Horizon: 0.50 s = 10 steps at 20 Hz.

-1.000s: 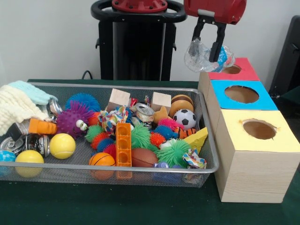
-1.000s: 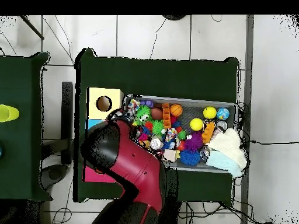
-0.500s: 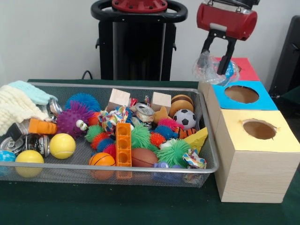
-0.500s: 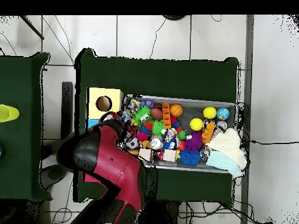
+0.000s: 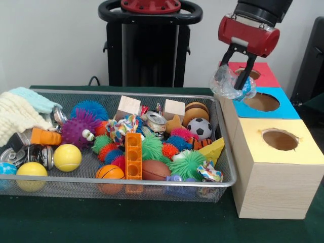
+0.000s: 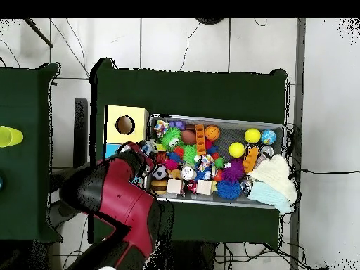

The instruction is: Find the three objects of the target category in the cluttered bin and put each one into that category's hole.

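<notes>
The gripper (image 5: 237, 80) is closed around one crumpled clear plastic wrapper (image 5: 226, 84) with a blue ball inside, held in the air just above the edge of the blue box (image 5: 263, 104). Three boxes stand in a row, each with one round hole: red (image 5: 259, 74), blue and yellow (image 5: 277, 147). The overhead view hides the red box under the arm. The mesh bin (image 5: 152, 181) holds many toys.

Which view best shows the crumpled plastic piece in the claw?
The front view: the crumpled plastic hangs clearly in the claw beside the blue box. Overhead, the arm hides nearly all of it.
</notes>
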{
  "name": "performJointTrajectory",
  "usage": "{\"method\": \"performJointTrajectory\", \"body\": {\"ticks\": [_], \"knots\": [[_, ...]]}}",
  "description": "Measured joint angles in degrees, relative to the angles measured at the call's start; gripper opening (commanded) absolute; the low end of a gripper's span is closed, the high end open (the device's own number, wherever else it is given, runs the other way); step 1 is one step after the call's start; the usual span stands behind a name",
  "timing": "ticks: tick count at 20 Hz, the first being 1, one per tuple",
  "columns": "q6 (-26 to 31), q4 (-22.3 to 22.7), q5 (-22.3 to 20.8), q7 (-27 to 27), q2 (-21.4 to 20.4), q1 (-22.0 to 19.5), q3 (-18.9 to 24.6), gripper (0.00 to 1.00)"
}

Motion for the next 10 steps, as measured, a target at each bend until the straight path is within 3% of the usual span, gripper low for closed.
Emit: {"method": "performJointTrajectory", "body": {"ticks": [10], "knots": [[0.0,-0.02,0.05,2.12,1.89,2.95,-4.69,0.0]]}}
